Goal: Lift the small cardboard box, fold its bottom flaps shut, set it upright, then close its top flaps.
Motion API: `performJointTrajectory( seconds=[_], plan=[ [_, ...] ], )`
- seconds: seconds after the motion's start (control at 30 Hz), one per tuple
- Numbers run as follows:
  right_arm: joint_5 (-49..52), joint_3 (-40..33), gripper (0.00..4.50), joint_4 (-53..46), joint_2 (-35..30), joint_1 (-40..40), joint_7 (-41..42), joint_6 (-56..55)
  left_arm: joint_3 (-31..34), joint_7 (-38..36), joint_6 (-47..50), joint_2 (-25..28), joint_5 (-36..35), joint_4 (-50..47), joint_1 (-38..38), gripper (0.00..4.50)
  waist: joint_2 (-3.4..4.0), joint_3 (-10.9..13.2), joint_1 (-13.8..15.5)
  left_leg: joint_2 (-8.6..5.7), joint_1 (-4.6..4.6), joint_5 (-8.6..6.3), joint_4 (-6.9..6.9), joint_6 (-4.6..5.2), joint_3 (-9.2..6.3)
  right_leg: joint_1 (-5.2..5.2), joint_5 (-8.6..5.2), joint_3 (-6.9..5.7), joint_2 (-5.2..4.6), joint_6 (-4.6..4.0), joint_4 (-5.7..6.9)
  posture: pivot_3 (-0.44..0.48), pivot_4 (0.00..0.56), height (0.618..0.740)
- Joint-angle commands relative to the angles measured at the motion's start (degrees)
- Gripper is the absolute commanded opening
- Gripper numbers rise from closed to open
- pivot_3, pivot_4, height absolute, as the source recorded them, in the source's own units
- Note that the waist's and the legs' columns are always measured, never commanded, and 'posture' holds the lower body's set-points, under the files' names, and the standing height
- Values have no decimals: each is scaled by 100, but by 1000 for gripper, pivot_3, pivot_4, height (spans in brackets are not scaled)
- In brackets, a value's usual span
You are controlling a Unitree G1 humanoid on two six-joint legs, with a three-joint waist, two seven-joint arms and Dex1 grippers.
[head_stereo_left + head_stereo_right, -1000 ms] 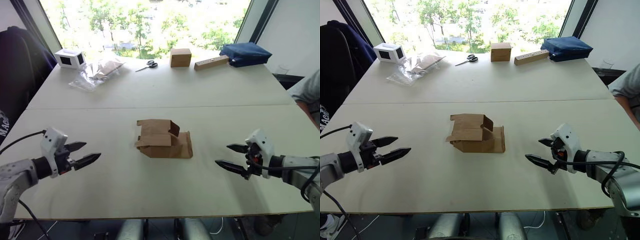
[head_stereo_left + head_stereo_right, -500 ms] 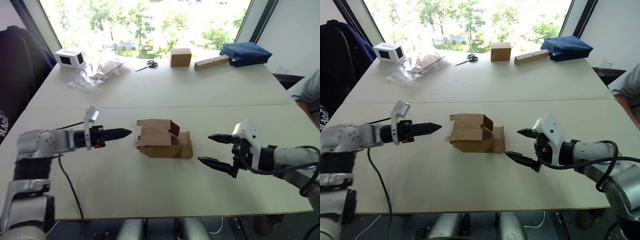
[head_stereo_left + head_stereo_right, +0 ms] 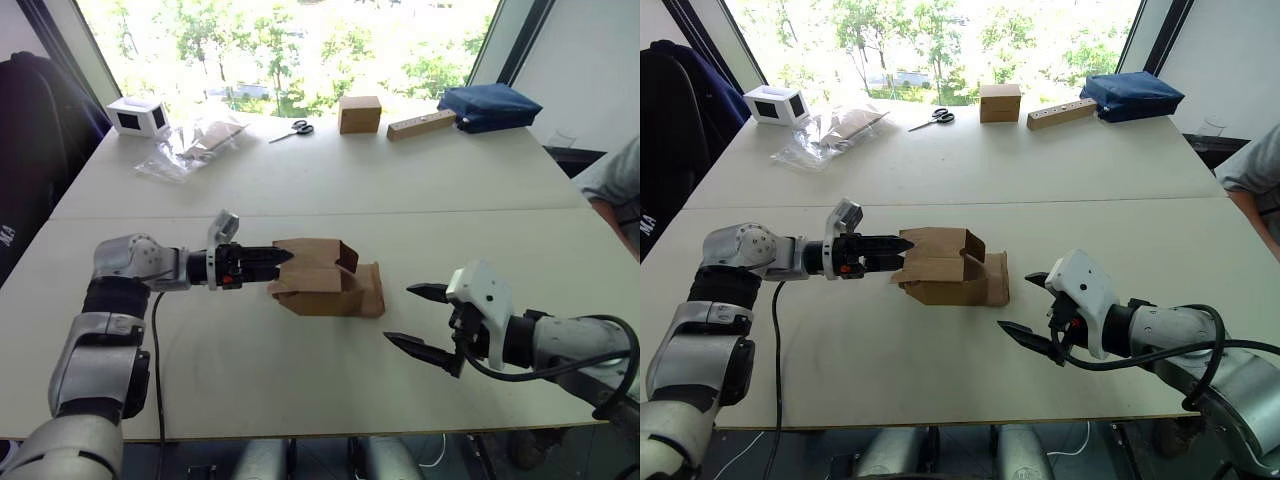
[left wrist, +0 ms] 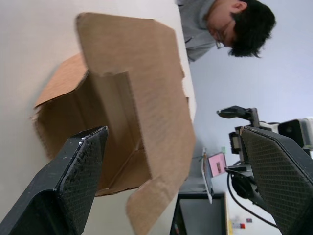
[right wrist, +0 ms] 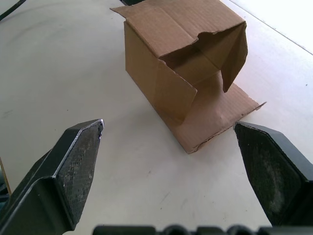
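Small plain brown corrugated cardboard box (image 3: pixel 325 281) lying sideways on white surface (image 3: pixel 300 370), looking light, crushable; grip stiff walls, not flaps. Left pincer (image 3: pixel 892 270) nearing box, spread; right pincer (image 3: pixel 415 318) hovering near, spread.

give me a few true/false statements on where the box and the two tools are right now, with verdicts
1. The small cardboard box lies on its side on the table, flaps loose. True.
2. The right tool is shut on a flap of the box. False: it is open and apart from the box, with bare table between them.
3. The left tool has its tips at the box's left end. True.
4. The scissors lie right beside the small cardboard box. False: they are far off, near the table's window edge.
5. One flap lies flat on the table at the box's end toward the right tool. True.
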Motion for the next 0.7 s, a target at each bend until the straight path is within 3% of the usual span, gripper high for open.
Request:
performJointTrajectory(
  seconds=[0.03,0.5,0.6,0.7],
  plan=[
    [13,11,4500,-215,70,26,-115,-86,-33,-149,-119,-101,112,66,-211,4473,0,0,2,0,0,0,0,0,0,0,0,0,0,0,0,0,150,740],
    [25,23,4500,-285,188,104,-489,-52,-330,-799,-880,-683,863,1073,-748,4473,0,0,5,-1,-1,0,1,1,1,0,0,0,2,0,0,0,150,740],
    [43,22,4500,-340,220,149,-592,-28,-398,-969,-995,-752,1013,1145,-798,3748,0,0,2,-1,-1,0,1,1,1,0,0,-1,2,0,1,0,150,740],
    [71,7,4500,-376,244,174,-676,-13,-412,-1069,-1023,-798,1088,1184,-832,2458,0,0,4,-1,-1,0,1,1,1,0,0,0,3,0,1,0,150,740]
  ],
)
